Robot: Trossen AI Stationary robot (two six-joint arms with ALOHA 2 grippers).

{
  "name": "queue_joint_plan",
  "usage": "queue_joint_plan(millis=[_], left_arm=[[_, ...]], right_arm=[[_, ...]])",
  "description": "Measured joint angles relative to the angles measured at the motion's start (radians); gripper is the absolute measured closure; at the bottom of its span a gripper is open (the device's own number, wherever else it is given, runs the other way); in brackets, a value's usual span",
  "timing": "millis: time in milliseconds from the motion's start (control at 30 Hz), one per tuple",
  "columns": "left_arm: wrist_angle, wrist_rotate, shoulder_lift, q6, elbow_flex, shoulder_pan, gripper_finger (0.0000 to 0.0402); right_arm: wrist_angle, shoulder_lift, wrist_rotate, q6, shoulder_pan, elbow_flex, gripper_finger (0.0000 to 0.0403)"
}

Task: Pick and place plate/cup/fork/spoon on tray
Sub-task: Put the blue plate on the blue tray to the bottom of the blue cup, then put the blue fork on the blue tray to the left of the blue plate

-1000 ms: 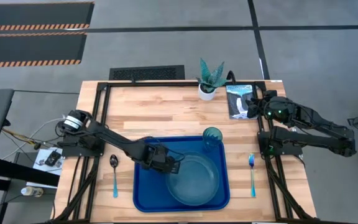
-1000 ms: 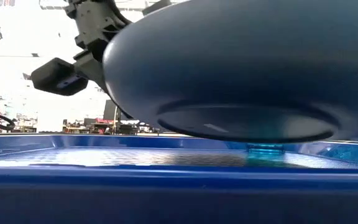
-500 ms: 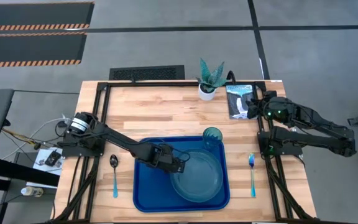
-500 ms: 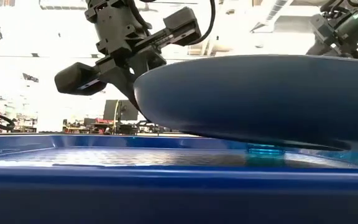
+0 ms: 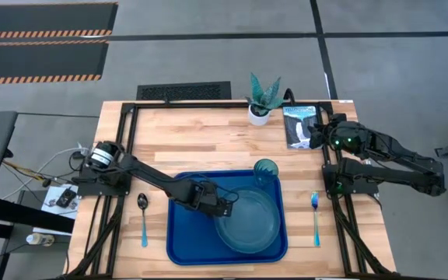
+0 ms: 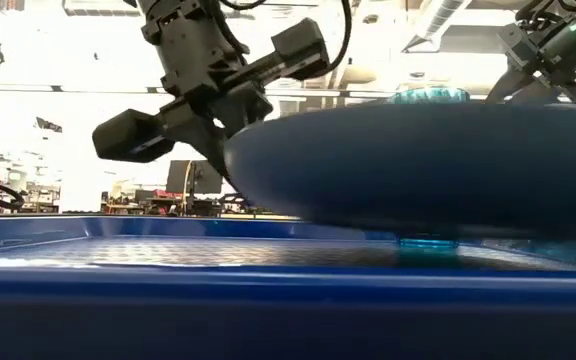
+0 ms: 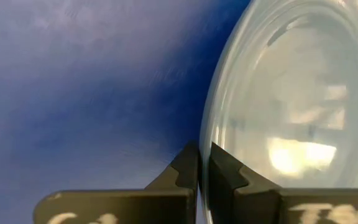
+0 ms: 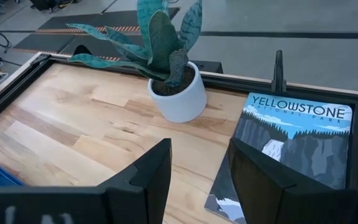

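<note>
The teal-blue plate (image 5: 247,222) is over the right half of the blue tray (image 5: 181,233), and my left gripper (image 5: 222,208) is shut on its left rim. In the low view the plate (image 6: 418,165) is nearly level and low over the tray floor (image 6: 168,250). The teal-green cup (image 5: 265,169) stands upright in the tray's far right corner. The spoon (image 5: 143,214) lies on the table left of the tray. The fork (image 5: 315,210) lies on the table right of it. My right gripper (image 5: 315,132) is open and empty at the far right. My left gripper pinches the plate's left rim (image 7: 207,134) between its two fingers, one finger (image 7: 225,177) on the inner side and one (image 7: 184,174) on the outer side. It comes from the table's left, slanting down. The plate is nearly level; whether it touches the tray I cannot tell.
A white pot with a spiky green plant (image 5: 261,105) stands at the far edge. A Yellowstone booklet (image 8: 291,143) lies beside it, below my right gripper (image 8: 199,168). Bare wood lies between the tray and the far edge.
My left gripper has gone toward the table's right edge and down with the plate. The plate was tilted and higher; it now sits lower over the tray's right half and close to level.
</note>
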Motion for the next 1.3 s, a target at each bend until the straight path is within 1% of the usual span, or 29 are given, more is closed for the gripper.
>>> queue_joint_plan(millis=[433, 567, 767, 933, 1067, 1167, 1233, 1300], left_arm=[[-0.013, -0.003, 0.011, 0.053, 0.007, 0.0, 0.0401], [-0.011, 0.012, 0.011, 0.051, 0.007, 0.0, 0.0389], [-0.005, 0.019, 0.011, 0.049, 0.007, 0.002, 0.0344], [-0.005, 0.019, 0.011, 0.063, 0.008, 0.003, 0.0294], [-0.009, 0.02, 0.01, 0.074, 0.008, 0.007, 0.0253], [-0.046, 0.027, -0.01, 0.09, 0.008, 0.014, 0.0227], [-0.076, 0.011, -0.035, 0.081, 0.008, 0.016, 0.0211], [-0.106, -0.016, -0.065, 0.081, 0.008, 0.016, 0.0199]], right_arm=[[-0.004, 0.0, 0.0, 0.0, 0.0, 0.0, 0.0222], [-0.004, 0.0, 0.001, 0.0, 0.0, 0.0, 0.0222], [-0.004, 0.0, 0.001, 0.0, 0.0, 0.0, 0.0223], [-0.004, 0.0, -0.004, 0.0, 0.0, 0.0, 0.0219], [0.042, 0.0, -0.087, -0.003, 0.0, 0.0, 0.0216], [0.12, 0.001, -0.19, -0.055, 0.0, 0.0, 0.0215], [0.161, 0.013, -0.244, -0.048, 0.0, 0.006, 0.0215], [0.151, 0.042, -0.268, -0.028, 0.0, 0.033, 0.0218]])
